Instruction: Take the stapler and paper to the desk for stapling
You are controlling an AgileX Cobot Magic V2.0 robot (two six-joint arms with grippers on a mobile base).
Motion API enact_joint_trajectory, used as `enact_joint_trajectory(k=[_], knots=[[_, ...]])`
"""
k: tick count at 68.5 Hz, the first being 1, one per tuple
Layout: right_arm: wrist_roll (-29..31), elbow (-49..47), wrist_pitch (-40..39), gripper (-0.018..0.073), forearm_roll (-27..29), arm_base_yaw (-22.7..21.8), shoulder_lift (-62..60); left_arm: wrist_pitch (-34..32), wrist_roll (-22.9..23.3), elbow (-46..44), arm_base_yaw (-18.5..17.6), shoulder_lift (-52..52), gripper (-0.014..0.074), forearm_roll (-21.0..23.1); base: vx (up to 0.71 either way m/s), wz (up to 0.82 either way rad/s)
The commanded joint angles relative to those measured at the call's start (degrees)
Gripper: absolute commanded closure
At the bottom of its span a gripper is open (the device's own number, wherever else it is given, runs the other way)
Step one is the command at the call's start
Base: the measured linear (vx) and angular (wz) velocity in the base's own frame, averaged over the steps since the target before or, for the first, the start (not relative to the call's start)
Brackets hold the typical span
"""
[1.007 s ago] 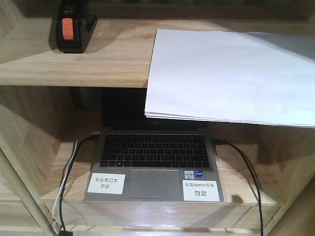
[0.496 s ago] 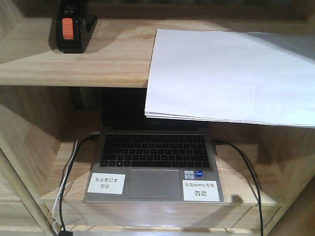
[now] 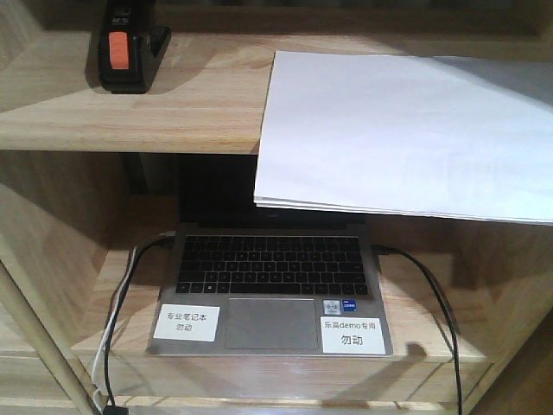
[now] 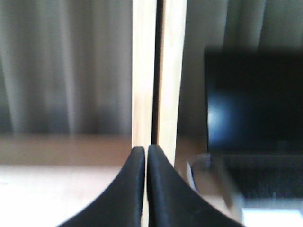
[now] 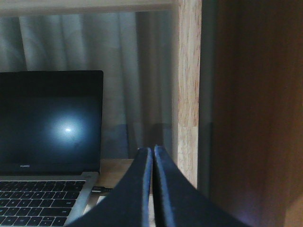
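Note:
The black stapler (image 3: 130, 47) with its orange-red patch stands at the back left of the upper shelf (image 3: 173, 112). On the right half of that shelf lies the white paper (image 3: 406, 130), its front edge overhanging the shelf lip. The desk is out of view. Neither gripper shows in the front view. My left gripper (image 4: 146, 149) is shut with nothing in it, pointing at a light-wood upright (image 4: 165, 71). My right gripper (image 5: 153, 149) is also shut and empty, low beside another wooden upright (image 5: 187, 85).
An open laptop (image 3: 272, 277) with two white labels (image 3: 186, 322) sits on the lower shelf under the paper, with cables (image 3: 432, 303) on both sides. The laptop (image 4: 251, 109) is right of the left gripper, and the laptop (image 5: 47, 123) is left of the right gripper. A dark wood panel (image 5: 255, 118) is on the right.

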State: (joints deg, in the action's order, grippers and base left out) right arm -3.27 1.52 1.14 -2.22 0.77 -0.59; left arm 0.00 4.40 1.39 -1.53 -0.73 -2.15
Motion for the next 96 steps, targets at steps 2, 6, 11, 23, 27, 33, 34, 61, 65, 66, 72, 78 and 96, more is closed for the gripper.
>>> enact_joint_trajectory(k=[2, 6, 11, 23, 27, 33, 34, 61, 65, 66, 72, 78, 96], knots=[[0.5, 0.3, -4.5, 0.0569, 0.0, -0.2, -0.6, -15.5, 0.5, 0.6, -0.1, -0.9, 0.0603, 0.2, 0.00, 0.00], [0.5, 0.3, -4.5, 0.0569, 0.0, -0.2, -0.6, -22.5, 0.5, 0.4, -0.1, -0.9, 0.0603, 0.2, 0.00, 0.00], [0.5, 0.3, -4.5, 0.0569, 0.0, -0.2, -0.6, -26.9, 0.5, -0.9, -0.1, -0.9, 0.0603, 0.2, 0.00, 0.00], [0.5, 0.3, -4.5, 0.0569, 0.0, -0.2, -0.6, -23.1, 0.4, -8.2, -0.1, 0.5, 0.0603, 0.2, 0.00, 0.00], [0.5, 0.3, -4.5, 0.0569, 0.0, -0.2, -0.6, -20.3, 0.4, -11.6, -0.1, 2.1, 0.0603, 0.1, 0.00, 0.00], [0.5, 0.3, -4.5, 0.0569, 0.0, -0.2, -0.6, -15.9, 0.4, -16.3, -0.1, 5.2, 0.0603, -0.4, 0.00, 0.00], [0.5, 0.3, -4.5, 0.0569, 0.0, -0.2, -0.6, -15.1, 0.4, -17.1, -0.1, 5.7, 0.0603, -0.4, 0.00, 0.00], [0.5, 0.3, -4.5, 0.0569, 0.0, -0.2, -0.6, 11.1, 0.4, -33.7, -0.1, 19.4, 0.0603, -0.3, 0.00, 0.00], [0.5, 0.3, -4.5, 0.0569, 0.0, -0.2, -0.6, 13.3, 0.4, -34.9, -0.1, 20.5, 0.0603, -0.2, 0.00, 0.00], [0.5, 0.3, -4.5, 0.0569, 0.0, -0.2, -0.6, 13.6, 0.4, -35.1, -0.1, 20.6, 0.0603, -0.2, 0.00, 0.00], [0.5, 0.3, -4.5, 0.0569, 0.0, -0.2, -0.6, 13.9, 0.4, -35.3, -0.1, 21.3, 0.0603, 0.2, 0.00, 0.00], [0.5, 0.3, -4.5, 0.0569, 0.0, -0.2, -0.6, 13.8, 0.4, -35.3, -0.1, 21.5, 0.0603, 0.2, 0.00, 0.00], [0.5, 0.3, -4.5, 0.0569, 0.0, -0.2, -0.6, 13.8, 0.4, -35.3, -0.1, 21.5, 0.0599, 0.2, 0.00, 0.00]])
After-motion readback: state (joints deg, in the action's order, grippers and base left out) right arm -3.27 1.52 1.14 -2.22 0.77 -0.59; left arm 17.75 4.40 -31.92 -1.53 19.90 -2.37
